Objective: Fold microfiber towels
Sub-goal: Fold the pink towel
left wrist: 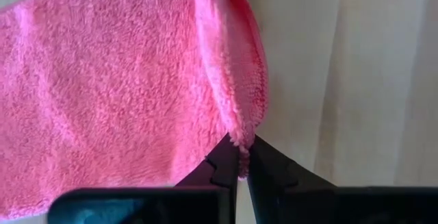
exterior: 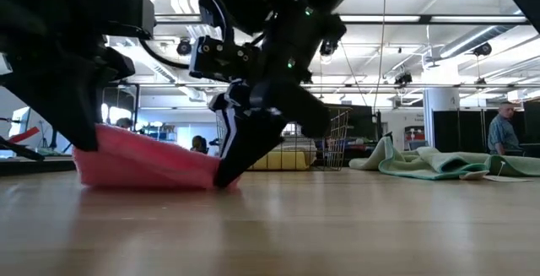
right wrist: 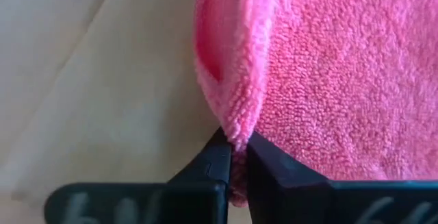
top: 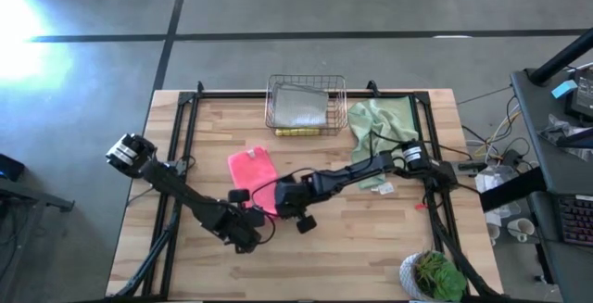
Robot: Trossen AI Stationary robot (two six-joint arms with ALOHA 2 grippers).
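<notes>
Your left pincer (left wrist: 241, 161) and right pincer (right wrist: 236, 157) each pinch a near corner of the hot pink towel (top: 252, 171), which lies just ahead of both. Those bites look thin; lift unevenly and a corner could slip free

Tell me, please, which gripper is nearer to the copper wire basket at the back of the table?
Right, though only slightly. The right gripper pinches the pink towel at its near corner, more directly below the basket; the left gripper grips the other near corner, farther off to the side.

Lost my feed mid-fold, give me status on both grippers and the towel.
Left gripper shut on hot pink microfiber towel corner. Right gripper shut on its other near corner. Nothing in the way.
</notes>
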